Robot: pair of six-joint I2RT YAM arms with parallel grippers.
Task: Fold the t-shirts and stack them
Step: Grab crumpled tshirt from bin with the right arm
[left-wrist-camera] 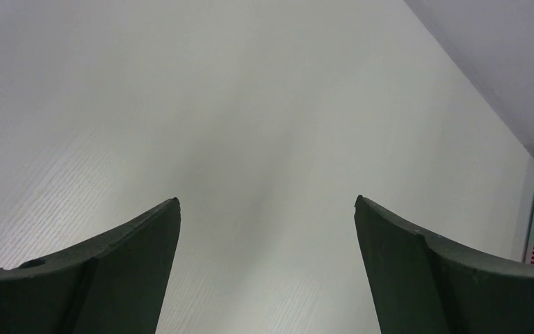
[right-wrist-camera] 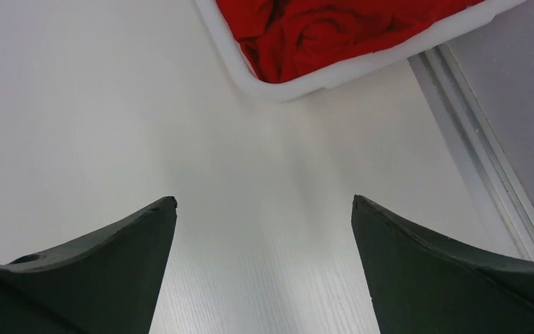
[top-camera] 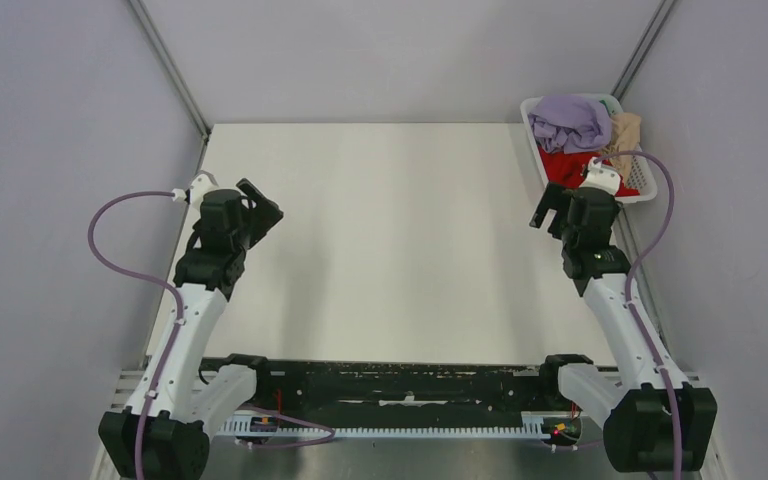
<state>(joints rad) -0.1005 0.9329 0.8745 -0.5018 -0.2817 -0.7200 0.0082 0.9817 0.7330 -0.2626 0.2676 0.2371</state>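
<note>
Overhead first: the t-shirts are noted bunched in a white basket at the far right corner of the table, with a purple shirt on top, a red shirt beneath and a tan shirt at the side. None is laid out, so folding is judged not begun. The right gripper is held just beside the basket's near end, likely because the first pick is to be made from there. The left gripper is parked well apart over the table's left edge, presumably so the middle can serve for spreading. From the left wrist, the jaws are seen spread wide with only bare table between them; nothing is held. From the right wrist, the jaws are likewise parted wide and empty, and the red shirt is framed ahead inside the basket rim, not yet touched.
</note>
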